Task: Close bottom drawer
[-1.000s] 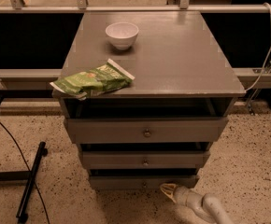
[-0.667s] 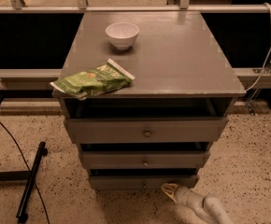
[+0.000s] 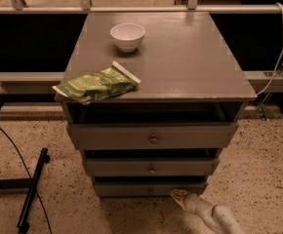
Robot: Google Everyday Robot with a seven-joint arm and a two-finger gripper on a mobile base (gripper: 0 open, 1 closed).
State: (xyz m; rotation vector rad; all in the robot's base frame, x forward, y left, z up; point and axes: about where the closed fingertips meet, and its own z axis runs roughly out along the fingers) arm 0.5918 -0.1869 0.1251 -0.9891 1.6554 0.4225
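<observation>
The bottom drawer (image 3: 131,189) is the lowest of three grey-brown drawers in the cabinet. Its shallow front has a small round knob (image 3: 150,190), and a dark gap shows above the front, so it stands slightly pulled out. The middle drawer (image 3: 151,167) and the top drawer (image 3: 152,136) also stand pulled out, the top one farthest. My gripper (image 3: 177,196), pale with a tan tip, comes in from the lower right near the floor. Its tip is against the right part of the bottom drawer's front, just right of the knob.
On the cabinet top (image 3: 180,57) sit a white bowl (image 3: 127,35) at the back and a green snack bag (image 3: 96,84) overhanging the front left edge. A black stand and cable (image 3: 31,191) lie on the speckled floor at left. A white cable (image 3: 278,43) hangs at right.
</observation>
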